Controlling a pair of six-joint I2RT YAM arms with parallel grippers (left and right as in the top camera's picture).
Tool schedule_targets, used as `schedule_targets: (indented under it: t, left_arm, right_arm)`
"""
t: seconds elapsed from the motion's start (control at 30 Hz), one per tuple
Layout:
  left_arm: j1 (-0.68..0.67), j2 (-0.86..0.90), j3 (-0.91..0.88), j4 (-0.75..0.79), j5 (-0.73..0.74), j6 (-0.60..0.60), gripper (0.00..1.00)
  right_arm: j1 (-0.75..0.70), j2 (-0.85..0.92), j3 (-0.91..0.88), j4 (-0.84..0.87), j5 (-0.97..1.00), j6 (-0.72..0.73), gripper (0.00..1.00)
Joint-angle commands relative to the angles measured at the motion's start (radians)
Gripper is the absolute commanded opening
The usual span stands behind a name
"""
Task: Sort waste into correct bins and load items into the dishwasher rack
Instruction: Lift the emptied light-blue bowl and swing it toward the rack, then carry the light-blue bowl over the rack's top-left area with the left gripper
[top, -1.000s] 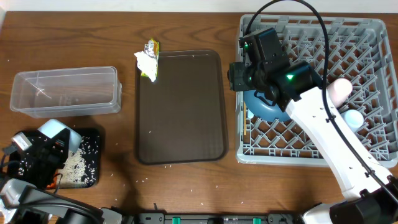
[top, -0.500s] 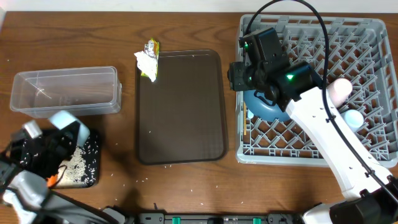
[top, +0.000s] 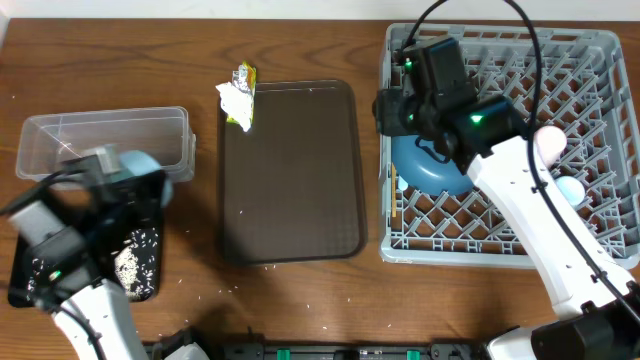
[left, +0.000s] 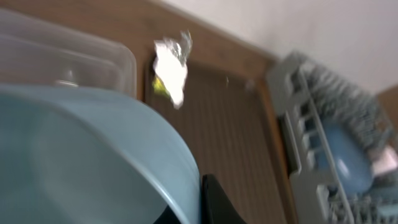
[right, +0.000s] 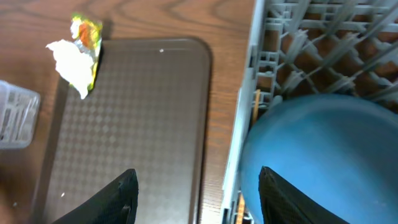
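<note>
- Blue cup (top: 140, 165) is clamped by its wall in the left gripper (left: 189, 208), held over the near right corner of the tub (top: 100, 145) and the far edge of the black tray (top: 146, 286)
- in the left wrist view the cup's rim fills the lower left, with one dark finger (left: 214, 199) pressed against it
- black tray sits at the front left of the table (top: 200, 60), just in front of the clear tub, with a patch of rice (top: 128, 262) in it; a few grains lie loose on the wood near the brown tray's front edge
- right gripper (right: 199, 199) hangs with jaws spread and nothing between them, above the left wall of the rack (top: 600, 60); one finger is over the brown tray (top: 290, 170), the other over the plate (top: 435, 172)
- plate rests among the pegs in the rack's left half, partly hidden under the right arm in the overhead view
- chopstick (right: 256, 106) lies along the inside of the rack's left wall, just beside the plate
- pink cup (top: 550, 145) stands in the rack to the right of the plate; a pale round item (top: 568, 190) sits just in front of it, and I cannot tell what it is
- brown tray lies between the tub and the rack
- napkin (top: 235, 103) and wrapper (top: 244, 75) touch each other at the brown tray's far left corner, the napkin overlapping its rim
</note>
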Motion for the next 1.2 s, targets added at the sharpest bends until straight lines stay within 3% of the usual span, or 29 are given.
schedule_targets:
  t: [0.0, 0.27, 0.53, 0.77, 0.87, 1.0, 1.17]
  left_arm:
    - [-0.170, 0.001, 0.012, -0.014, -0.266, -0.031, 0.06]
    - [-0.578, 0.040, 0.018, -0.016, -0.564, -0.054, 0.06]
    - [-0.854, 0.163, 0.097, -0.017, -0.689, -0.046, 0.06]
    - [-0.927, 0.300, 0.315, -0.013, -0.634, -0.072, 0.06]
    - [-0.927, 0.358, 0.395, 0.061, -0.497, -0.111, 0.06]
    - [-0.925, 0.439, 0.428, 0.323, -0.283, -0.253, 0.06]
    - [-0.914, 0.596, 0.428, 0.782, -0.074, -0.535, 0.06]
  right_arm:
    - [-0.043, -0.030, 0.004, 0.003, 0.002, 0.028, 0.59]
    - [-0.077, -0.057, 0.004, -0.034, -0.007, 0.023, 0.61]
    - [-0.148, -0.057, 0.004, -0.052, -0.026, 0.027, 0.62]
    - [-0.216, -0.057, 0.004, -0.072, -0.038, 0.028, 0.62]
    - [-0.245, -0.057, 0.004, -0.090, -0.038, 0.028, 0.61]
    - [-0.317, -0.057, 0.004, -0.101, -0.039, 0.062, 0.61]
    - [-0.415, -0.059, 0.004, -0.121, -0.058, 0.064, 0.61]
